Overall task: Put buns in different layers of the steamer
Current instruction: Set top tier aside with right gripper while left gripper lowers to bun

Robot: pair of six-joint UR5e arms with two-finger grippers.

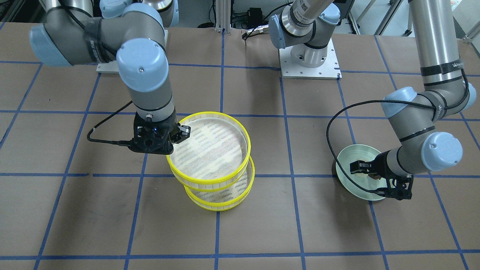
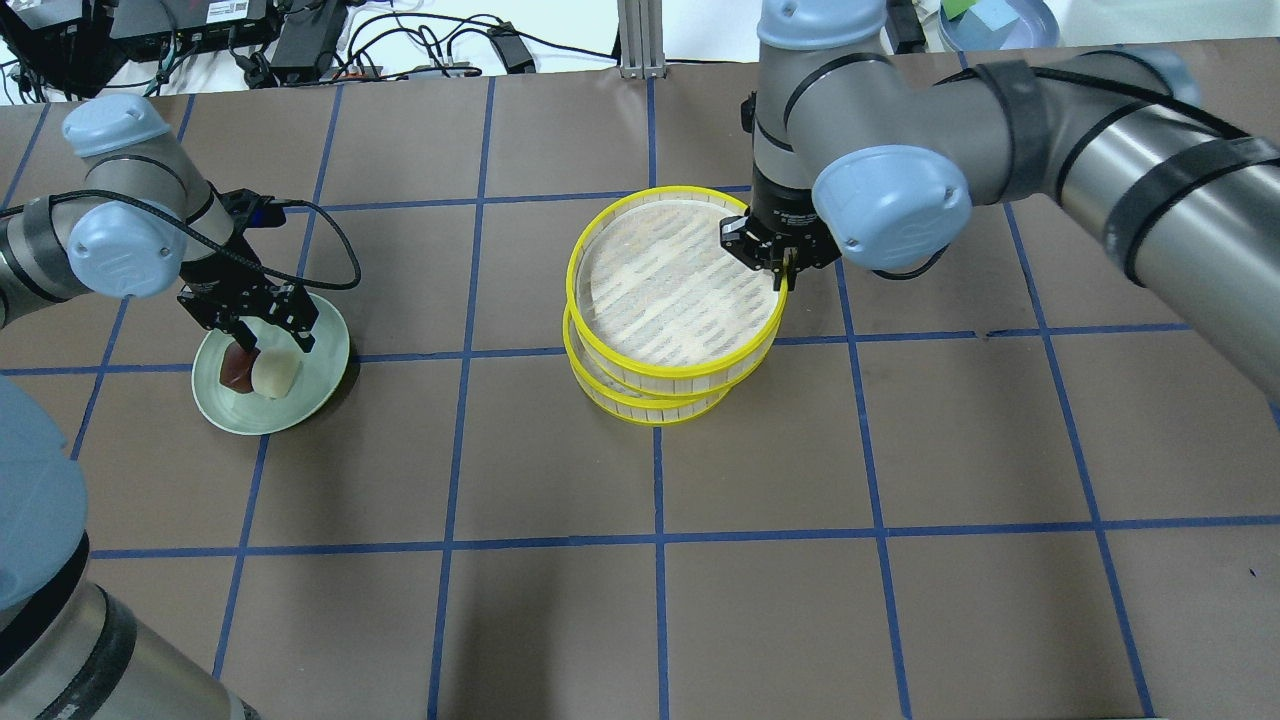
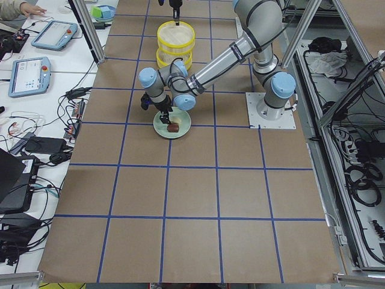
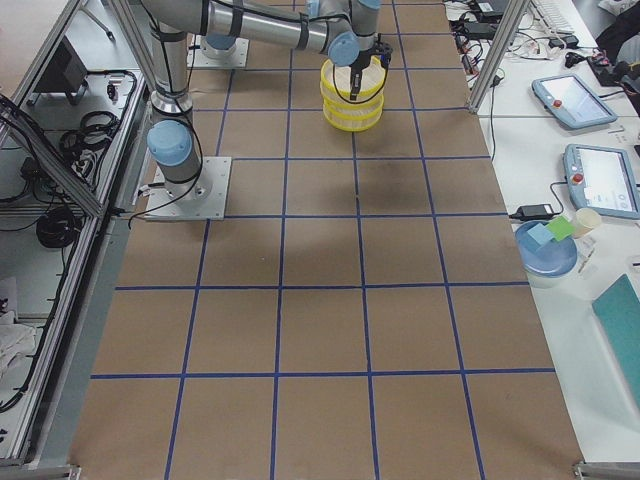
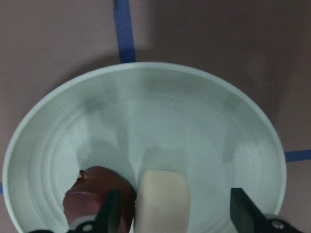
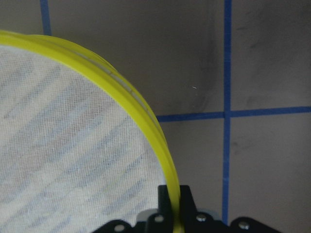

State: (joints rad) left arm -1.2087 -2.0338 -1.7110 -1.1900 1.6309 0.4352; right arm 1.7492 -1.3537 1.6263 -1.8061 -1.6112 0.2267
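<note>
The cream-white bun [image 2: 276, 375] and the dark reddish-brown bun [image 2: 235, 367] lie side by side on the pale green plate [image 2: 328, 345]. My left gripper [image 2: 272, 337] is open low over the plate. In the left wrist view its fingers [image 5: 112, 209] straddle the cream bun [image 5: 163, 199], with the brown bun [image 5: 90, 194] just outside. My right gripper [image 2: 783, 262] is shut on the yellow rim [image 6: 146, 121] of the upper steamer layer [image 2: 675, 290]. That layer is held in the air above the lower layer [image 2: 650, 410]. Both layers hold nothing.
Both arm bases [image 1: 309, 56] stand at the robot's side of the brown, blue-taped table. A black cable [image 1: 332, 127] loops beside the plate. Bare table lies between the plate and the steamer [image 2: 460, 400] and across the near half.
</note>
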